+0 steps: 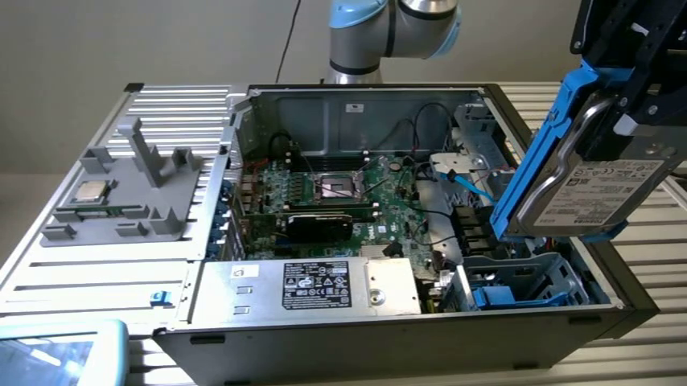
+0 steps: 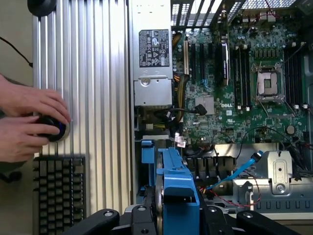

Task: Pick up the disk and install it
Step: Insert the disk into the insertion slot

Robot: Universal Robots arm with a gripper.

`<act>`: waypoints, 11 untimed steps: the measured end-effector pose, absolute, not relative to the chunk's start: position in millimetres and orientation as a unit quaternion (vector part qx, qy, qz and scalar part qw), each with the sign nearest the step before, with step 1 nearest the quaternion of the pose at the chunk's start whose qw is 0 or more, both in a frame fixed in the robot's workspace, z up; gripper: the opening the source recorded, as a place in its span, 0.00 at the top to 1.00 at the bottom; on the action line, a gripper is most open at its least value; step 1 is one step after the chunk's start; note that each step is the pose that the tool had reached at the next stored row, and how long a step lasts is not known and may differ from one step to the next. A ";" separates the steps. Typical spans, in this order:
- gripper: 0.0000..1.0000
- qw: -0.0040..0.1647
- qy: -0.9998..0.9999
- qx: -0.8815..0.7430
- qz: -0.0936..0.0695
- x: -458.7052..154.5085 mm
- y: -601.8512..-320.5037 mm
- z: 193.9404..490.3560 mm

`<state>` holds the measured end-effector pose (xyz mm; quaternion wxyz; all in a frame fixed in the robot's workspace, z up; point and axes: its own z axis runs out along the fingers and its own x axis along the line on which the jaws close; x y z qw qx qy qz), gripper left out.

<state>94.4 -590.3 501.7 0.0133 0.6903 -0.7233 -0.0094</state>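
Note:
The disk (image 1: 588, 185), a silver-grey hard drive with a white label in a bright blue carrier, hangs tilted in the air at the exterior view's right. It is above the right side of the open computer case (image 1: 269, 100). My gripper (image 1: 628, 108) is shut on its upper part. In the wrist view the blue carrier of the disk (image 2: 176, 188) stands edge-on between my black fingers (image 2: 100, 220), with my gripper (image 2: 178, 218) closed around it. Below the disk sits a blue-lined drive cage (image 1: 516, 281) in the case's near right corner.
In the case lie the green motherboard (image 1: 343, 193), a silver power supply (image 1: 311, 285) and a blue cable (image 1: 472, 183). A grey fixture (image 1: 129, 193) holds a CPU chip (image 1: 89, 191). A person's hands (image 2: 29, 117) rest beside a keyboard (image 2: 58, 193).

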 end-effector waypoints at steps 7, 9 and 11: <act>0.63 0.013 -0.723 0.690 -0.009 94.3 -590.3 501.1; 0.63 0.013 -0.723 0.690 -0.010 94.3 -590.3 500.4; 0.63 0.013 -0.723 0.690 -0.010 94.3 -590.3 498.1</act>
